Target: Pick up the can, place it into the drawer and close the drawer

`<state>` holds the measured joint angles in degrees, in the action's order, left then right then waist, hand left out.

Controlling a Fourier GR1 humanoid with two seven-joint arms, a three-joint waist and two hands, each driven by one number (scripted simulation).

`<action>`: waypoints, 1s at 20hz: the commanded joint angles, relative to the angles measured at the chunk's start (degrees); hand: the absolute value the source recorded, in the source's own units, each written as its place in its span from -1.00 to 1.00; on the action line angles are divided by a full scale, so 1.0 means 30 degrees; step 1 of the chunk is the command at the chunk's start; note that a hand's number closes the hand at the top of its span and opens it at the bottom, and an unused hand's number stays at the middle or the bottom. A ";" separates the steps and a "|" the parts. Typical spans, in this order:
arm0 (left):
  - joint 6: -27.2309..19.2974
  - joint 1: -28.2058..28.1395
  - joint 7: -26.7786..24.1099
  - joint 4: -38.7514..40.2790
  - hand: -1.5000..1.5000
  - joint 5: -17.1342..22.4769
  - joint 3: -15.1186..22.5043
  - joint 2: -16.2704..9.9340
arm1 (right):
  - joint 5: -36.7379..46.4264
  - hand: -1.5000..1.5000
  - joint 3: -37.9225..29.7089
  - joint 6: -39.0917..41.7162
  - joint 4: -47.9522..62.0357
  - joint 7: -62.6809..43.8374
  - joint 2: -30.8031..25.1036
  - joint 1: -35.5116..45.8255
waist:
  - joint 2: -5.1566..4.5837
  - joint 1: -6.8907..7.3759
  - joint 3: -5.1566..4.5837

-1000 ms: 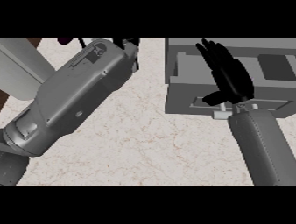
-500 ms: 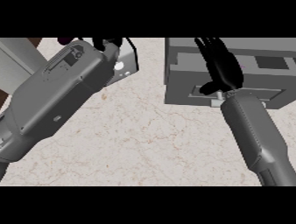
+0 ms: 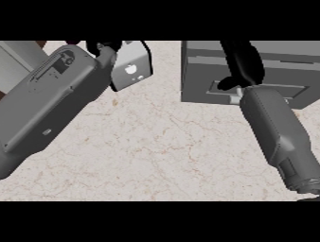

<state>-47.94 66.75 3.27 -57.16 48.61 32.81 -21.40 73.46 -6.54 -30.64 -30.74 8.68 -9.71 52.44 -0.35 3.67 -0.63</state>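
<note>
Marbled pale stone counter fills most of the head view, bare across its whole middle between the two arms; that is the widest open room. Dark wood shows past its left edge, above the left forearm.

Left forearm, grey and bulky, runs on a slant from the lower left corner up toward the top middle, covering much of the counter's left side.

Grey drawer unit sits at the upper right, its near edge crossing the counter and its right end reaching the frame's side. Its front faces show as stacked grey bands; whether the drawer stands open or closed cannot be told.

Right forearm rises from the lower right corner straight to the unit's front.

Right hand, black, lies against the unit's front, fingers extended upward and close together, wrapped round nothing visible.

Left hand is cut off by the top edge; finger pose cannot be told.

Can: not visible anywhere; location cannot be told.
</note>
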 commanded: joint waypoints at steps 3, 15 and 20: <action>-0.0568 0.0106 0.1490 -0.1538 -1.00 -0.0565 0.0332 -0.0923 | 0.0044 -1.00 -0.0937 -0.2412 0.3155 -0.0113 -0.0043 0.1471 | -0.0243 0.0352 0.0263; 0.0180 -0.1560 0.1773 -0.3659 -1.00 -0.0966 -0.0043 -0.2215 | 0.0601 -1.00 -0.1503 -0.3086 0.5715 -0.1488 -0.1180 0.4584 | -0.0445 0.0909 0.0246; 0.0358 -0.1379 0.2404 -0.4066 -1.00 -0.0860 -0.0218 -0.2378 | 0.0268 -1.00 -0.1871 -0.1661 0.6231 -0.1064 -0.1846 0.6060 | -0.0556 0.1055 0.0258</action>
<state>-47.34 63.22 9.44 -67.77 46.07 32.21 -27.76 75.24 -10.79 -35.57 -11.66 5.99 -13.79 65.98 -2.36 5.87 0.53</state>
